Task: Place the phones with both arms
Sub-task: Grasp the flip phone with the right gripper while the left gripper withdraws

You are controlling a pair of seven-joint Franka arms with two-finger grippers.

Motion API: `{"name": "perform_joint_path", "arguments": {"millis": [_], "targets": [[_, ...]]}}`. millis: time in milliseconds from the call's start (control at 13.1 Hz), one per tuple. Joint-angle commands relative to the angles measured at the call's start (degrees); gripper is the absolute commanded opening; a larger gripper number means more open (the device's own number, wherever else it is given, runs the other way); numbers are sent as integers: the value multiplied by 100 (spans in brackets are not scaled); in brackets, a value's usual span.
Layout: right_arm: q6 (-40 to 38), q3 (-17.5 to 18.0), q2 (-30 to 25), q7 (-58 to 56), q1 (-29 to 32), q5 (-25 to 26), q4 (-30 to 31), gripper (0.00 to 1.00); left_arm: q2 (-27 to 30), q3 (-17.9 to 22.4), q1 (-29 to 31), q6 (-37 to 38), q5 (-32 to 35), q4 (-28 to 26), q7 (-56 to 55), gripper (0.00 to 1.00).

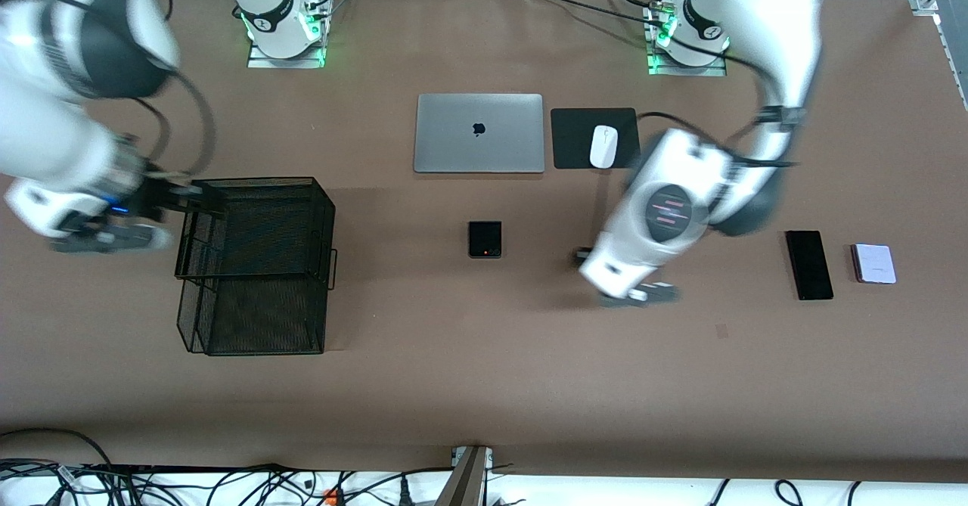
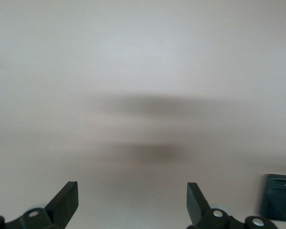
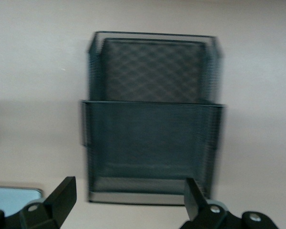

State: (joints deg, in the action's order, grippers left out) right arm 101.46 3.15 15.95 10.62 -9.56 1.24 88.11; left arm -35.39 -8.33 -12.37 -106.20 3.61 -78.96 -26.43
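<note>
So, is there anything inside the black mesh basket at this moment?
Both tiers of the black mesh basket show only their mesh floors; no phone lies inside. The right gripper, open, covers a small corner of the upper tier, so that corner cannot be checked.

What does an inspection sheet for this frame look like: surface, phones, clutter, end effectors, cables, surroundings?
Surface: brown table, bare at the front.
Job's things: black flip phone mid-table; long black phone and lavender-white phone side by side toward the left arm's end.
Clutter: mesh basket, laptop, mouse on mouse pad.
End effectors: left end effector open over bare table; right end effector open beside the basket.
Cables: bundle along the front edge.
Surroundings: arm bases and metal frame rails at the table's edges.
</note>
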Motion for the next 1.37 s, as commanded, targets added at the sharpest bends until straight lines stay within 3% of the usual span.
{"name": "perform_joint_path", "arguments": {"millis": [0,533,838,1295], "targets": [[311,-43,415,1279,-913,-36,-257,100,155,-38,778,562,105,-181,769,100],[838,-69,2427,3751,-3084,-9,-1883,100,-135,15,2333,645,1071,-383,1576,100],[1690,-78,3122,3992,-3412,218,-1920,100,-136,7,3002,-320,1089,-873,2729,100],[2404,-78,3853,3956,-3430,658,-1841,100,-74,-46,3671,-3052,1089,-2385,3451,100]]}}
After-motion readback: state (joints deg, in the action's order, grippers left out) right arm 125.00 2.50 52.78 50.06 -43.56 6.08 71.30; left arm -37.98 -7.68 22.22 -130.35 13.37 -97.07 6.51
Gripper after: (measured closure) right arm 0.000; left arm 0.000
